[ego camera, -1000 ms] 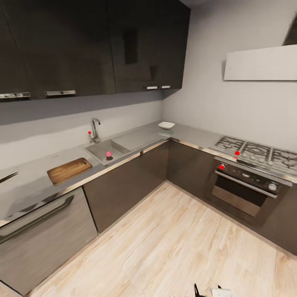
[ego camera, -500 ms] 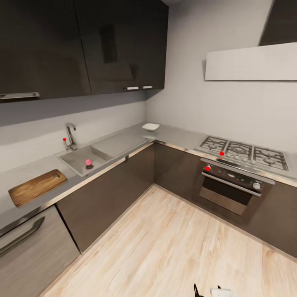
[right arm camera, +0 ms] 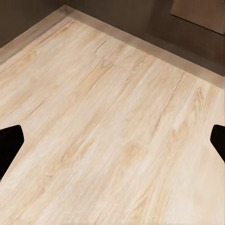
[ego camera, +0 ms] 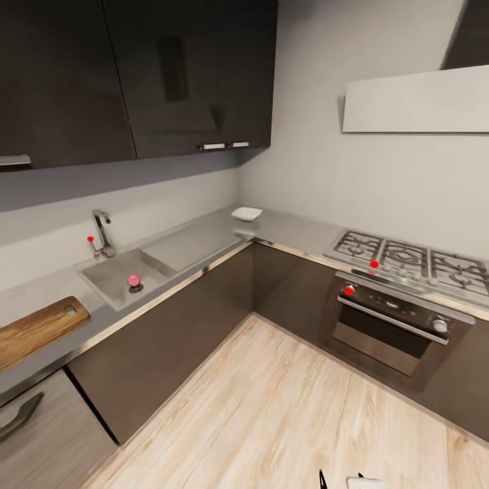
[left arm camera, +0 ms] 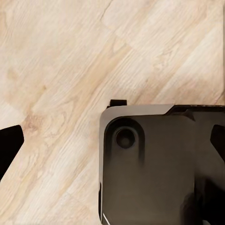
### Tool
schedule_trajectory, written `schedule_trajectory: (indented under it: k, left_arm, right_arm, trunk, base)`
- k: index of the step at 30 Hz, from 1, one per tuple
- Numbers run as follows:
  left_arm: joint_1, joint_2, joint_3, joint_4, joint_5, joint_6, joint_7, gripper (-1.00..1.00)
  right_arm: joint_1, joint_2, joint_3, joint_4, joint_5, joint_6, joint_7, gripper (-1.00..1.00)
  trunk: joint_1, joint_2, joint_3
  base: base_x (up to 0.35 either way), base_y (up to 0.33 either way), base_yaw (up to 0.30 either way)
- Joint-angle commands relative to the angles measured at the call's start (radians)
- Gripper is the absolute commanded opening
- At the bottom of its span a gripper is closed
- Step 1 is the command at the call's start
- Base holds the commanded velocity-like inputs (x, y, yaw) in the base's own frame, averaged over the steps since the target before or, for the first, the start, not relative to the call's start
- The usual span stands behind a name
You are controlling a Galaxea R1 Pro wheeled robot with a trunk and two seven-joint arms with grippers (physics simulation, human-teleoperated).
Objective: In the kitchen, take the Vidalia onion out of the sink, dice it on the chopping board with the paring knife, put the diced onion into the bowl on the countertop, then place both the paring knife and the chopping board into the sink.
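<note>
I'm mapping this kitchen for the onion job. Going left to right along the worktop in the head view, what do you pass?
Chopping board → tap → sink, with a pink ball by the drain → bowl → gas hob.

We see the chopping board cut off by the head view's left edge, so only its rounded right end shows on the countertop. The dishwasher front below it runs out of frame too. The hob and the pale hood both pass beyond the right edge. In the sink we make out a small pinkish ball, too small to name with confidence. In each wrist view only dark finger tips show at the side edges, and, the rest cropped. A dark robot part hides some floor.
</note>
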Motion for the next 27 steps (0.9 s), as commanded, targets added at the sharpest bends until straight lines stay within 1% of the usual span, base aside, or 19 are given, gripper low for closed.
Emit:
schedule_trajectory:
  k: [1, 5, 7, 16, 20, 23, 27]
  left_arm:
    - [0.0, 0.0, 0.002, 0.0, 0.0, -0.003, 0.0, 1.0]
    - [0.0, 0.0, 0.002, 0.0, 0.0, -0.003, 0.0, 1.0]
    - [0.0, 0.0, 0.002, 0.0, 0.0, -0.003, 0.0, 1.0]
    - [-0.001, 0.0, 0.002, 0.001, 0.0, -0.003, 0.0, 1.0]
    - [-0.001, 0.0, 0.002, 0.001, 0.0, -0.003, 0.0, 1.0]
    - [-0.001, 0.0, 0.001, -0.001, 0.0, -0.004, -0.001, 1.0]
    - [-0.001, -0.001, 0.001, 0.001, 0.0, -0.005, 0.0, 1.0]
  right_arm:
    - [-0.001, 0.0, 0.004, 0.001, -0.002, -0.003, -0.005, 1.0]
    - [-0.001, 0.0, 0.004, 0.001, -0.002, -0.003, -0.005, 1.0]
    - [-0.001, 0.0, 0.004, 0.001, -0.002, -0.003, -0.005, 1.0]
    - [-0.001, 0.0, 0.004, 0.001, -0.002, -0.003, -0.005, 1.0]
    - [-0.001, 0.0, 0.004, 0.002, -0.002, -0.003, -0.005, 1.0]
    - [-0.001, 0.0, 0.004, 0.002, -0.002, -0.003, -0.005, 1.0]
    - [-0.001, 0.0, 0.004, 0.001, -0.002, -0.003, -0.005, 1.0]
  trunk:
    - [0.001, -0.002, -0.002]
    - [0.001, -0.002, -0.002]
    - [0.001, -0.002, -0.002]
    - [0.001, -0.002, 0.001]
    - [0.001, -0.002, 0.003]
    - [0.001, -0.002, 0.004]
    - [0.001, -0.002, 0.005]
  base:
    - [0.346, -0.11, 0.0]
    - [0.346, -0.113, -0.005]
    - [0.346, -0.095, -0.149]
    - [0.322, -0.032, -0.269]
    - [0.171, -0.001, -0.286]
    - [0.051, 0.0, -0.271]
    - [0.01, 0.0, -0.109]
